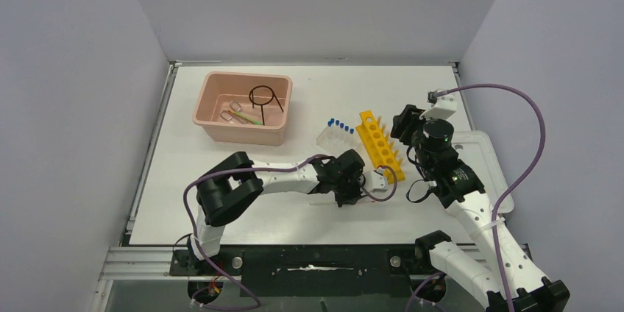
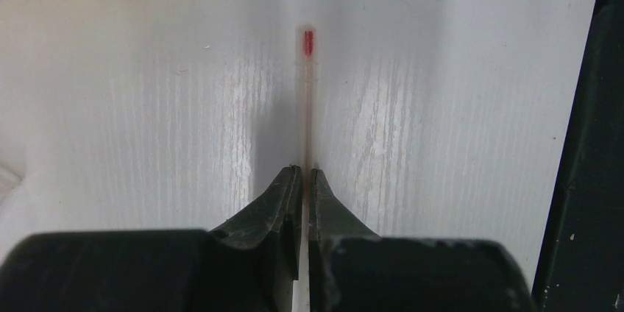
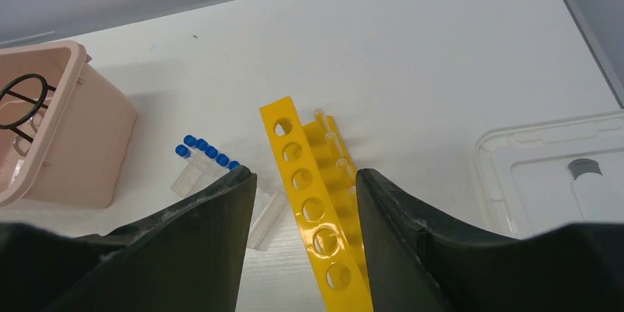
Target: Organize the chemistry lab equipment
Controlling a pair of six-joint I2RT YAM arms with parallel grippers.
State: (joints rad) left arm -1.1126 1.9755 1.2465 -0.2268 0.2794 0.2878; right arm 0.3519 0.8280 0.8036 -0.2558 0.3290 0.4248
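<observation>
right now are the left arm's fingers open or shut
Shut: the left fingers pinch a thin red-tipped stick, almost no gap between them.

Right hand (image 3: 305, 179) spread over yellow holed rack (image 3: 315, 209), blue-capped clear tubes (image 3: 208, 151) just beside it, pink tub (image 3: 73, 146), white lid (image 3: 541, 172)

- One pink tub (image 1: 239, 132).
- One black wire ring (image 1: 263, 96) with two stems.
- Metal tongs (image 1: 233, 110): one pair can be made out, though it is too small to be sure.
- Thin coloured sticks (image 1: 249, 118): a few together, too fine to count.
- One red-tipped stick (image 2: 308, 91), apart from the others.
- Blue-capped tubes (image 1: 340, 126): six caps can be counted.
- One clear tube rack (image 1: 329, 137).
- One yellow holed rack (image 1: 380, 146); six holes show in the right wrist view, and its near end is cut off.
- One white lid (image 1: 486, 151).
</observation>
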